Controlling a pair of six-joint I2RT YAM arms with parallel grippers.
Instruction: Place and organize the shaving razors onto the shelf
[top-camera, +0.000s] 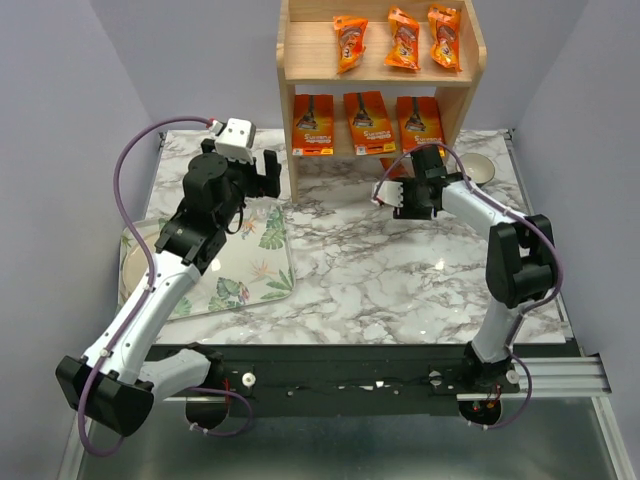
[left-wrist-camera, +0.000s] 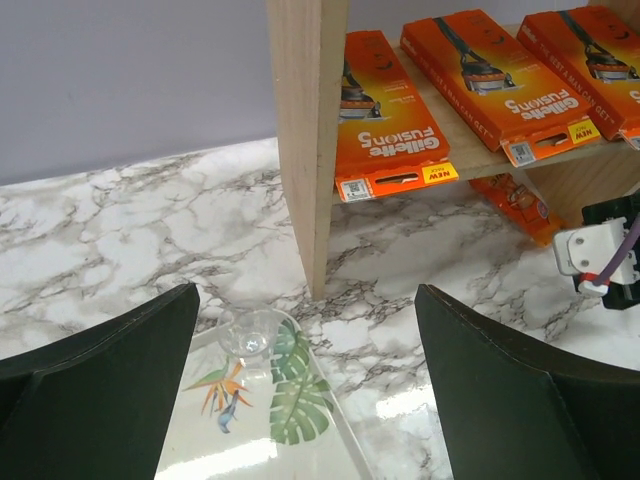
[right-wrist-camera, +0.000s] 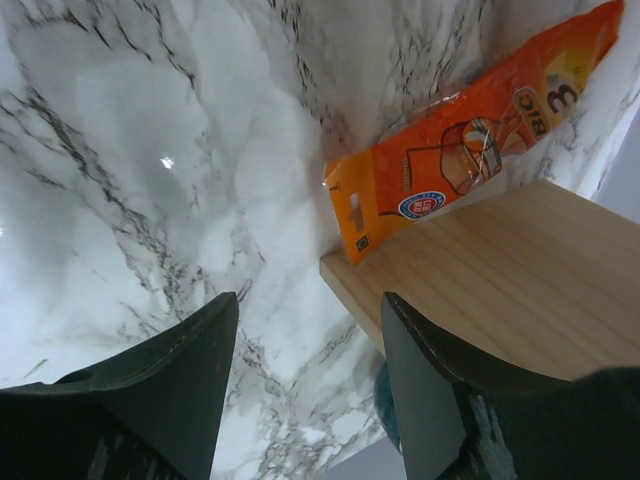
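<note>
The wooden shelf (top-camera: 380, 75) holds three narrow orange razor packs (top-camera: 403, 40) on its top tier and three wide orange cards (top-camera: 368, 122) on the lower tier. The cards (left-wrist-camera: 495, 80) also show in the left wrist view. One more narrow orange pack (right-wrist-camera: 460, 165) lies on the marble under the lower board (right-wrist-camera: 510, 280), partly hidden in the top view (top-camera: 392, 168). My right gripper (top-camera: 400, 182) (right-wrist-camera: 305, 385) hovers just in front of it, open and empty. My left gripper (top-camera: 270, 172) (left-wrist-camera: 305, 400) stands open and empty beside the shelf's left panel (left-wrist-camera: 305, 140).
A leaf-print tray (top-camera: 245, 265) lies under the left arm, with a small clear cup (left-wrist-camera: 245, 335) at its corner. A pale plate (top-camera: 128, 262) pokes out at the tray's left. A small round dish (top-camera: 480, 168) sits right of the shelf. Walls close in the table.
</note>
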